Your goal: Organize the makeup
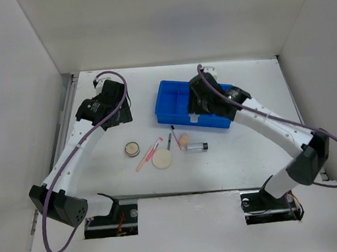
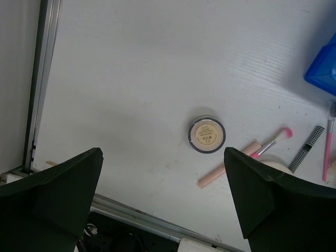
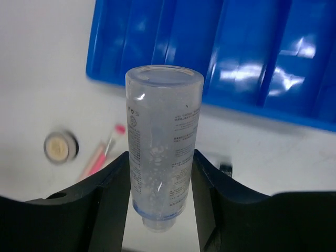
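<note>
Bottle: a clear bottle point(image 3: 164, 142) with small print and bubbles inside, held up off the surface point(image 1: 248, 154), just on the near side of the blue tray point(image 3: 247, 58).
Bottle axis: it runs across the fingers, roughly upright, flat end up toward my wrist camera, narrow neck down toward the table.
Right jaws: the right gripper point(image 3: 160, 160) pinches the bottle across its body, one finger touching each side.
Way to go: the tray lies straight ahead of the jaws. Its dividers run roughly across the bottle's axis, so I judge that a short carry forward and a lowering would need some turning to lay it flat.
Nearer arm: the right, hanging at the tray's near edge.
Left jaws: the left gripper point(image 2: 163, 152) is spread wide and holds nothing, above the round compact point(image 2: 207, 134), well apart from the tray.
Lying loose: a dark-capped tube point(image 1: 195, 146), peach sponge point(image 1: 183, 140), cream puff point(image 1: 162, 159) and pink sticks point(image 1: 148, 154), between the arms.
Views: my right wrist view shows the grip and the print. The top view shows the bottle only as a pale sliver, but it alone shows both arms and the whole tray. I cannot tell which compartment lies ahead.
</note>
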